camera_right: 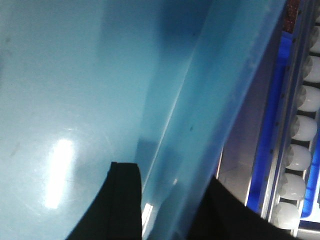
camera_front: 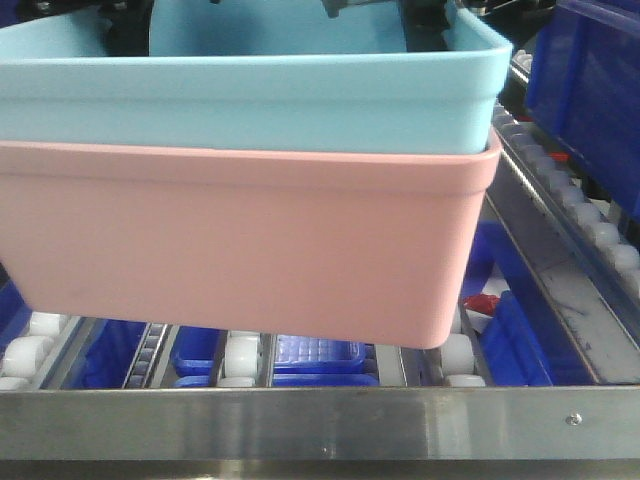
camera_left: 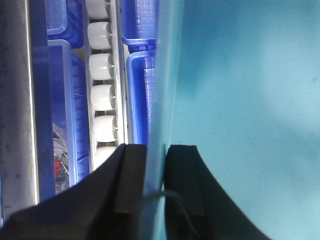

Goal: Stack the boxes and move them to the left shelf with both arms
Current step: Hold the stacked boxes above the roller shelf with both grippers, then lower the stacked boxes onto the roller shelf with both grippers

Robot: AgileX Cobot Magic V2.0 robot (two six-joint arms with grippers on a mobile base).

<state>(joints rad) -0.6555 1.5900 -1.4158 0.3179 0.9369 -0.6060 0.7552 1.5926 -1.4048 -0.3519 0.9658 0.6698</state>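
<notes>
now my left end effector (camera_left: 156, 192) is clamped on the wall of the light blue box (camera_left: 250, 100). one black finger (camera_left: 131, 185) is on the outside and one is on the inside, with the thin wall pinched between them. my right end effector (camera_right: 167, 210) does the same on the other wall of that box. its two black fingers (camera_right: 125, 200) sit one on each side of the wall, so i judge it is clamped too.

the light blue box sits inside the pink box (camera_front: 240, 240), so the stack is made. in the front view the two boxes hang together above the left shelf (camera_front: 300, 420). the bottom of the pink box looks to be just above the white rollers (camera_front: 240, 355), a bit tilted, with the corner near the camera lower. i cannot tell if the far end touches the rails. the brushed-metal front bar is just below and in front of the stack.

under the rails i see dark blue bins (camera_front: 310, 360), and one more dark blue bin (camera_front: 590, 90) is up on the right.

i think i am still carrying the stack, not yet setting it down on the shelf. next i should keep both grips and carry the stack back and to the left in the front view. only once the pink box rests flat on the rollers should i let go, slowly, since the rollers may let the stack slide.
</notes>
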